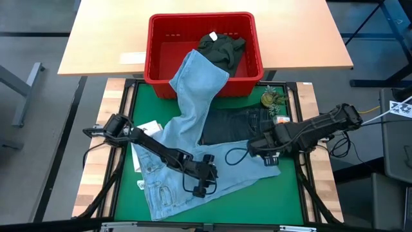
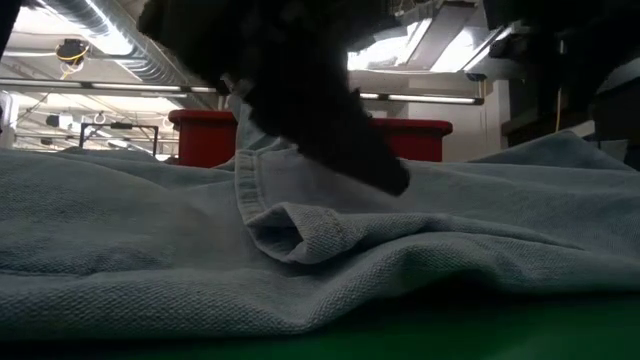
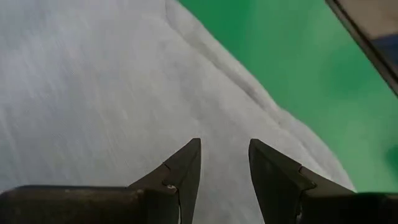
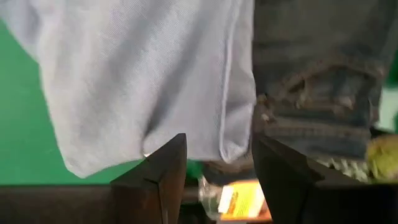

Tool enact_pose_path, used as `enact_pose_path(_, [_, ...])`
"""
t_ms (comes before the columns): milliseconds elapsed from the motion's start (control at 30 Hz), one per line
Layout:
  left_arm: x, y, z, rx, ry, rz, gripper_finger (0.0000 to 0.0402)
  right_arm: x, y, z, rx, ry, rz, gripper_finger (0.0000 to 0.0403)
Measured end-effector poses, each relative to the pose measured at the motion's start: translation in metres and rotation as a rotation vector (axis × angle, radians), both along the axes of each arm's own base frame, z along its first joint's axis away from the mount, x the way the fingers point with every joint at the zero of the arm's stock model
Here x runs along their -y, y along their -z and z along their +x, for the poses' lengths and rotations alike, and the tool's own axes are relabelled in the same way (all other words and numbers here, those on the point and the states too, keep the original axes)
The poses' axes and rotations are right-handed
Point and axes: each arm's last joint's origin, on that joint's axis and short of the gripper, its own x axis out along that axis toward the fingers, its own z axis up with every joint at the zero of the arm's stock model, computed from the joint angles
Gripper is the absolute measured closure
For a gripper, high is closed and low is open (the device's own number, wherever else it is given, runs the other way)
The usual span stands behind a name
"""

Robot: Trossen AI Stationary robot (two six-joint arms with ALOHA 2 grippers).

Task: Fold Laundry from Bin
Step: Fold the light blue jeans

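Fingers of the left gripper (image 3: pixel 224 165) stand apart over the light blue jeans (image 1: pixel 193 129), holding nothing. The right gripper (image 4: pixel 217 165) is likewise parted at the jeans' hem, beside the dark jeans (image 1: pixel 235 125). One pale leg climbs into the red bin (image 1: pixel 161 55), where a dark olive piece (image 1: pixel 222 46) lies.

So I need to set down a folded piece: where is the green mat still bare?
Bare green mat lies along the front right, below the light blue jeans hem, with a narrow strip down the left edge. The middle is crowded: jeans, dark jeans, left gripper, right gripper.
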Motion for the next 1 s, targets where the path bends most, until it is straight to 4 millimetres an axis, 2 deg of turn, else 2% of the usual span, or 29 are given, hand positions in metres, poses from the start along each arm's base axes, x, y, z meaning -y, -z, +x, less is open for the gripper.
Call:
enact_pose_path(500, [0.003, 0.024, -0.003, -0.1, 0.007, 0.036, 0.0271, 0.0, 0.047, -0.01, -0.095, -0.075, -0.007, 0.0226])
enact_pose_path(633, [0.003, 0.026, -0.005, -0.128, 0.012, 0.047, 0.0271, 0.001, 0.049, -0.011, -0.101, -0.084, -0.03, 0.0272])
enact_pose_path(800, [0.005, 0.027, -0.007, -0.143, 0.02, 0.052, 0.0271, 0.005, 0.048, -0.011, -0.1, -0.081, -0.1, 0.0379])
enact_pose_path(867, [0.005, 0.028, -0.008, -0.153, 0.021, 0.056, 0.0271, 0.009, 0.048, -0.011, -0.1, -0.063, -0.107, 0.0389])
enact_pose_path(1000, [0.006, 0.029, -0.01, -0.175, 0.037, 0.05, 0.0271, 0.019, 0.048, -0.011, -0.101, -0.017, -0.124, 0.0365])
